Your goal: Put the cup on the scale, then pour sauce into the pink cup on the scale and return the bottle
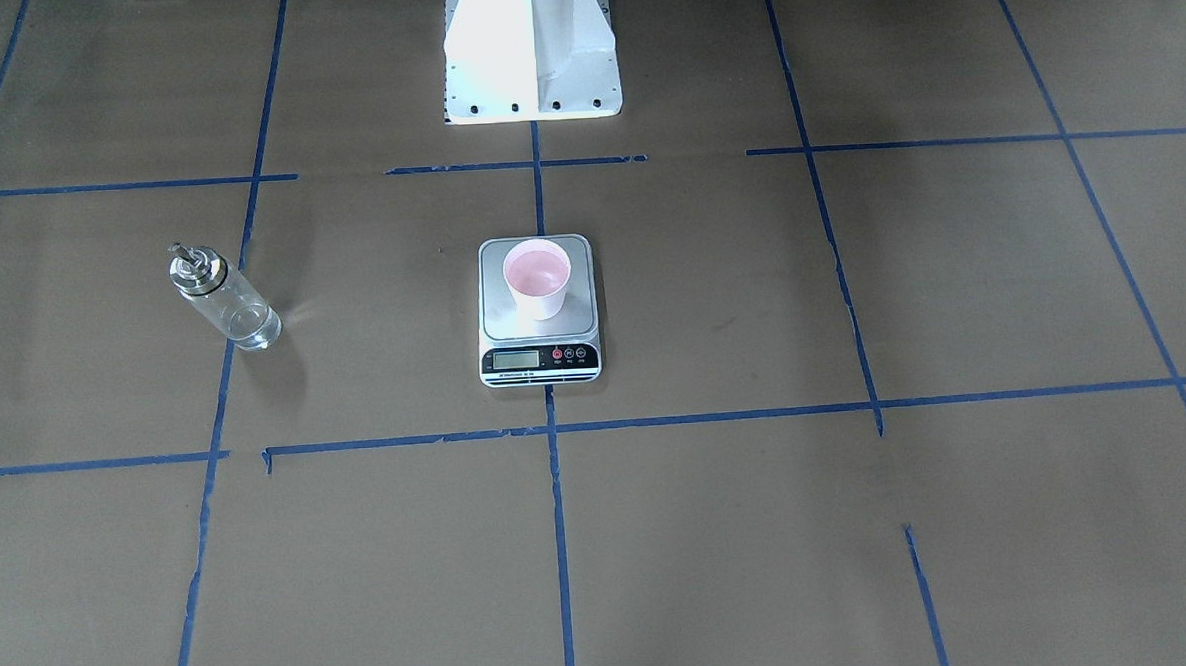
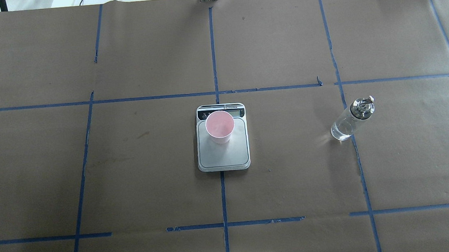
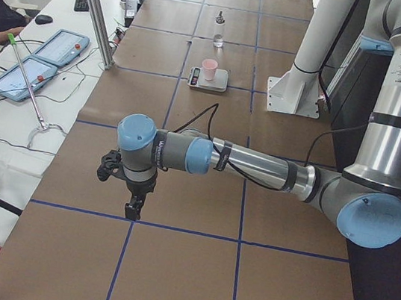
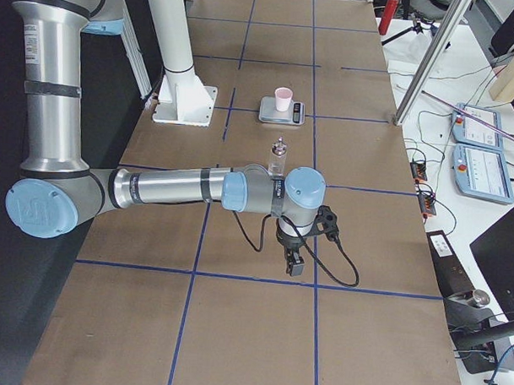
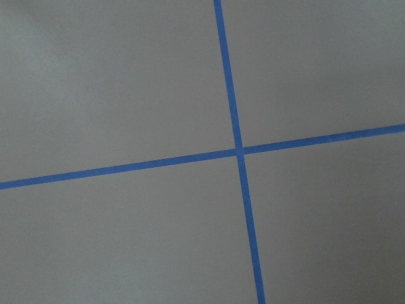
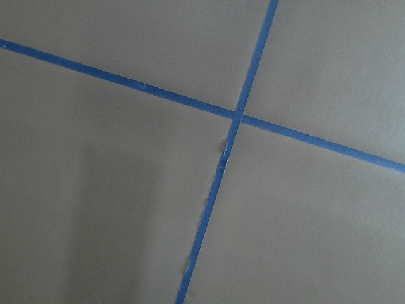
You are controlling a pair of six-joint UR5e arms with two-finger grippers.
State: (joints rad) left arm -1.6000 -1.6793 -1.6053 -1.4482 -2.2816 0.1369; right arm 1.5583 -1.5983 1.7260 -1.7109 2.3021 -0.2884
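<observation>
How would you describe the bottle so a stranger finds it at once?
Find the scale at the centre of the table. To the robot's right, beside a blue tape line, stands the bottle. It is clear glass with a silver spout, unlike the pink cup.

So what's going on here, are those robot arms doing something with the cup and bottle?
Nothing is being handled right now. The pink cup sits on the scale mid-table, and the bottle stands upright by itself, off to the robot's right. Both arms are out at the table's ends, with the left claw and right claw above bare paper, far from either thing.
</observation>
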